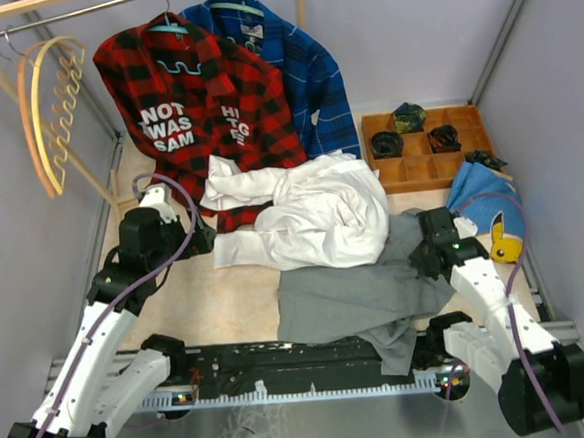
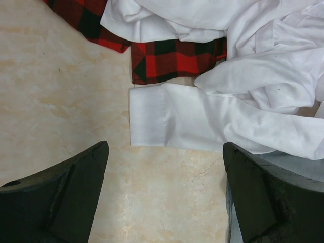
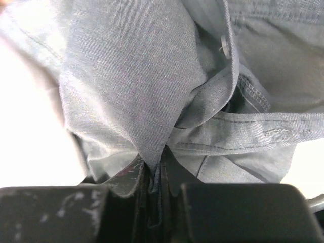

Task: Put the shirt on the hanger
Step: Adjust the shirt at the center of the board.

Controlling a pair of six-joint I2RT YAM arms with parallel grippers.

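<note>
Your right gripper (image 3: 154, 174) pinches a fold of the grey shirt (image 3: 126, 76), your left gripper (image 2: 164, 152) gapes wide over the table (image 2: 61, 91), white shirt cuff (image 2: 147, 116) at its twelve o'clock.

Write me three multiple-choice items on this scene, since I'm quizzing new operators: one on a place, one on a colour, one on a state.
1. Where is the pale tan curved hanger with the wavy bar? A lying on the floor; B hooked on the silver metal rail; C held in a gripper.
2. What colour is the sleeve cuff ahead of the left gripper? A white; B blue; C grey.
3. How is the right gripper? A open in the air; B shut on nothing; C shut on the plain grey button-up shirt.
Answers: B, it hangs from the rail at far left; A, a white cuff lies beyond the open jaws; C, grey cloth is pinched between the closed jaws.
</note>
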